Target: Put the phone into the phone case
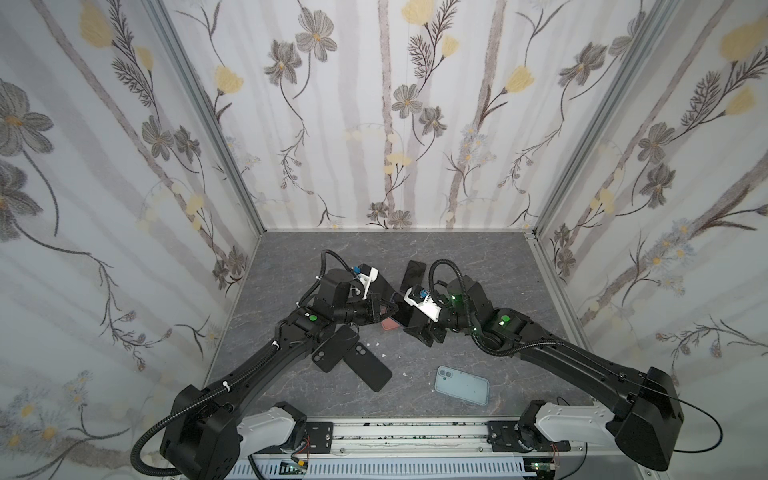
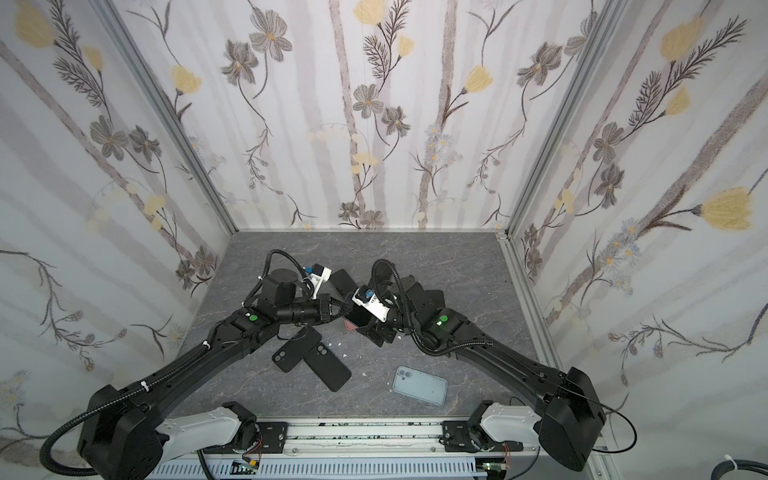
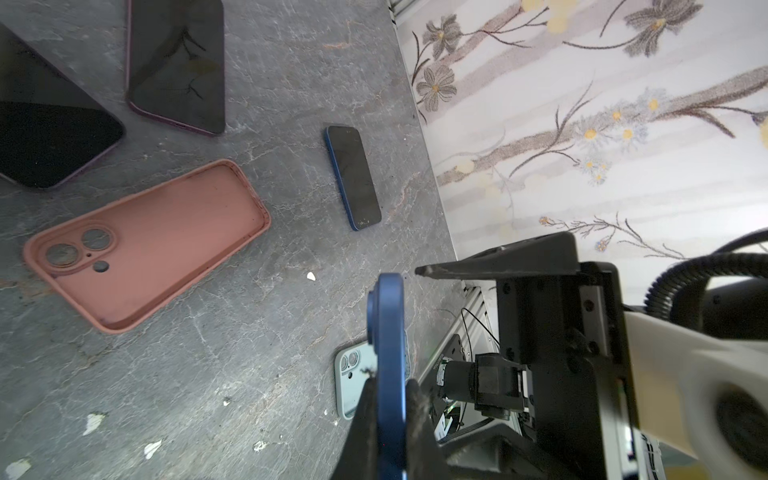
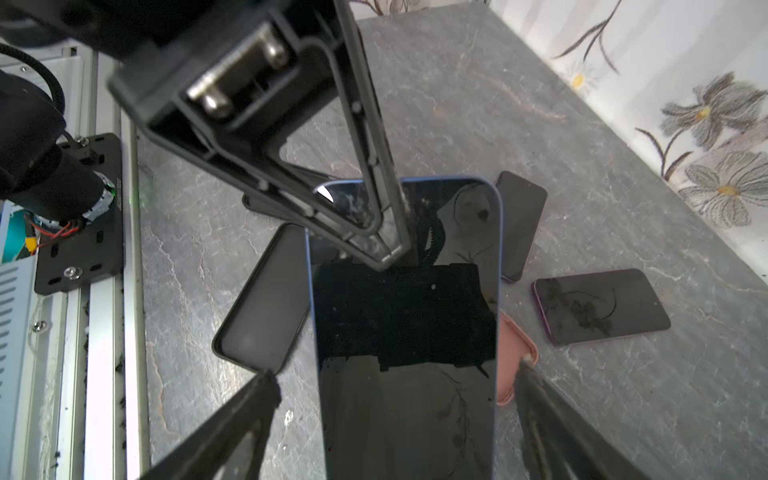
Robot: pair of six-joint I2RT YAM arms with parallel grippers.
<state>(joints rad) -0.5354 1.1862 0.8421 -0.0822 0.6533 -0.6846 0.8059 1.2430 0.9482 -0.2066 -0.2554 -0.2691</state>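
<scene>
A blue phone (image 4: 405,332) with a dark screen hangs above the table, between the two arms. My left gripper (image 3: 390,380) is shut on one end of the phone (image 3: 388,332), which shows edge-on in the left wrist view. My right gripper (image 4: 397,372) is open; its fingertips (image 4: 268,378) stand on either side of the phone's other end, with a gap on each side. A pink phone case (image 3: 145,245) lies open side up on the table just below; one corner (image 4: 513,353) shows beside the phone. In both top views the grippers meet mid-table over the pink case (image 1: 390,324) (image 2: 349,325).
A light blue case (image 1: 461,385) lies open side up near the front. Two black cases (image 1: 332,347) (image 1: 368,368) overlap beside the left arm. Dark-screened phones (image 4: 600,305) (image 4: 521,224) and a small blue phone (image 3: 353,178) lie around the pink case. Patterned walls enclose the table.
</scene>
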